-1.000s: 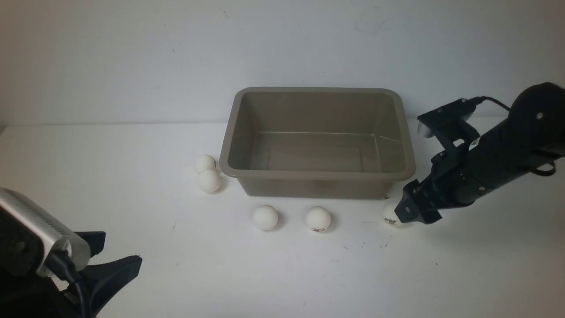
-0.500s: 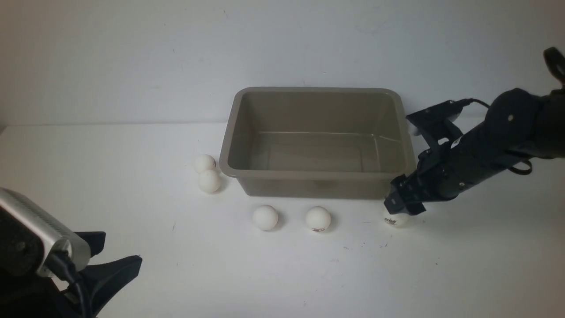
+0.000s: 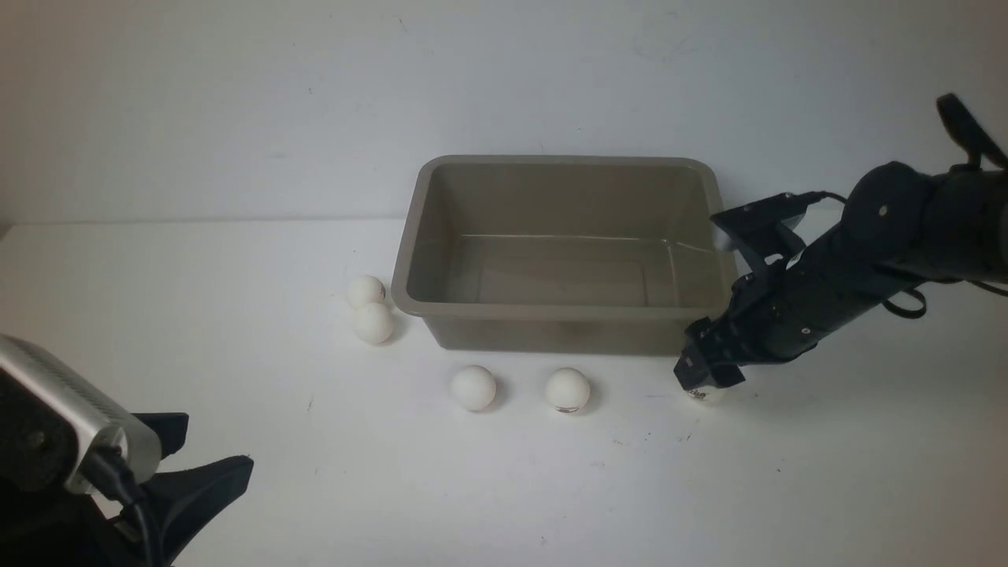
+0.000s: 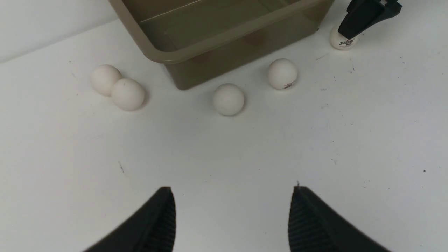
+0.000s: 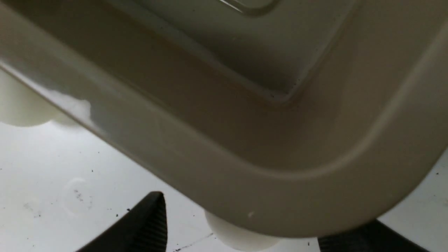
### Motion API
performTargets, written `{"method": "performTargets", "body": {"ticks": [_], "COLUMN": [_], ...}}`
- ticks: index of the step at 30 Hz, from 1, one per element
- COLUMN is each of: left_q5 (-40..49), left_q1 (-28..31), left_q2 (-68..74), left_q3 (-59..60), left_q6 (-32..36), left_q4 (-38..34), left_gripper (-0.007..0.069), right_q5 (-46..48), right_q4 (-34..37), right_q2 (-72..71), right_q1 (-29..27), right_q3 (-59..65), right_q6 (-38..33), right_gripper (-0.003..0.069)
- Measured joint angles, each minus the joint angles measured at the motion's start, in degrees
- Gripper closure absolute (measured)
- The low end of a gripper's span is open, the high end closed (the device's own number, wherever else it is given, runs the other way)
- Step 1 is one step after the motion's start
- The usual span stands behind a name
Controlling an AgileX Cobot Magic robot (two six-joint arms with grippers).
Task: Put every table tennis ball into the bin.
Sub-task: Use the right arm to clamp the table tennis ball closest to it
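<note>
The empty taupe bin [image 3: 551, 312] stands mid-table. Two white table tennis balls [image 3: 366, 290] [image 3: 373, 323] touch each other at its left front corner. Two more balls [image 3: 473, 387] [image 3: 567, 390] lie apart in front of it. Another ball [image 3: 703, 394] sits off its right front corner, mostly covered by my right gripper [image 3: 699, 379]. That gripper is open and straddles this ball [image 5: 238, 238], with a gap to the one finger [image 5: 148, 224] in full view. My left gripper [image 4: 232, 189] hangs open over bare table at the near left, with nothing between its fingers [image 4: 159, 220].
The bin's rim [image 5: 280, 182] crowds close over my right gripper and hides part of its far finger. A white wall rises behind the table. The left wrist camera body [image 3: 63, 417] fills the near left corner.
My right arm has swung left and down toward the bin's right front corner, so its open gripper now covers most of the ball there. The left arm and the other balls stay put.
</note>
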Motion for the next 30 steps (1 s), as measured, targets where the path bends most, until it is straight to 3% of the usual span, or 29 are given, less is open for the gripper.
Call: {"method": "performTargets", "body": {"ticks": [13, 22, 30], "left_q5": [0.0, 0.0, 0.0], "left_q1": [0.0, 0.0, 0.0], "left_q2": [0.0, 0.0, 0.0], "left_q3": [0.0, 0.0, 0.0], "left_q6": [0.0, 0.0, 0.0], "left_q4": [0.0, 0.0, 0.0], "left_gripper": [0.023, 0.023, 0.023], "right_q5": [-0.8, -2.7, -0.9], "right_q4": [0.3, 1.2, 1.9], "right_q2": [0.0, 0.0, 0.0], "right_q1": [0.0, 0.0, 0.0], "right_q3": [0.0, 0.0, 0.0], "right_q6": [0.0, 0.0, -1.1], "right_gripper": [0.0145, 0.0202, 0.0206]}}
